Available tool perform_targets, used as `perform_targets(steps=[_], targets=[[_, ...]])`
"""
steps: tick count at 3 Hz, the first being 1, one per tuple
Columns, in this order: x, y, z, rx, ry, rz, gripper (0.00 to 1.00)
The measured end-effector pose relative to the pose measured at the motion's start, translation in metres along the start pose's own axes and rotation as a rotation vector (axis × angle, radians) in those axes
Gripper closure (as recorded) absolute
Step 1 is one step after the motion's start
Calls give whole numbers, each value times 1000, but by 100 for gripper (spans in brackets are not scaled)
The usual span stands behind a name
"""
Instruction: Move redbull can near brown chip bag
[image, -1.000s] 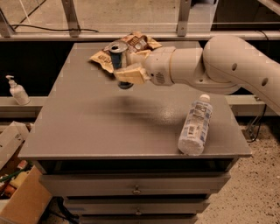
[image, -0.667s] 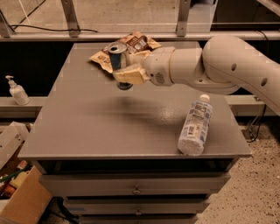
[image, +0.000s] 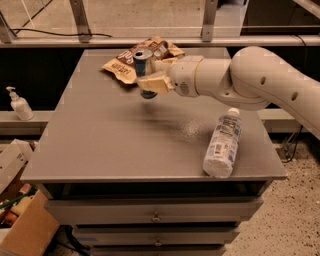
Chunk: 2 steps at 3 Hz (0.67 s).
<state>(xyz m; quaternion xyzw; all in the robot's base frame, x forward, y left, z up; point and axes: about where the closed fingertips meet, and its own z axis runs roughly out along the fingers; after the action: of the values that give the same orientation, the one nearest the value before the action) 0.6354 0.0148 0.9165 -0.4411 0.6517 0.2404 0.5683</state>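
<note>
Two fingers grip redbull can near brown chip bag.

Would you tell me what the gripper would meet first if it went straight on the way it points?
The gripper, shut on the can, points toward the picture's left. It would likely meet the near corner of the chip bag first, though depth is unclear.

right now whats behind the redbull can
The brown chip bag lies behind the redbull can, which the gripper grips near the table's far edge. Can and gripper hide the bag's middle; contact cannot be told.
</note>
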Motion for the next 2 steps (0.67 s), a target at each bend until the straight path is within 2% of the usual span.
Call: perform_targets(steps=[2], targets=[[20,-87,17,173,-9,56,100]])
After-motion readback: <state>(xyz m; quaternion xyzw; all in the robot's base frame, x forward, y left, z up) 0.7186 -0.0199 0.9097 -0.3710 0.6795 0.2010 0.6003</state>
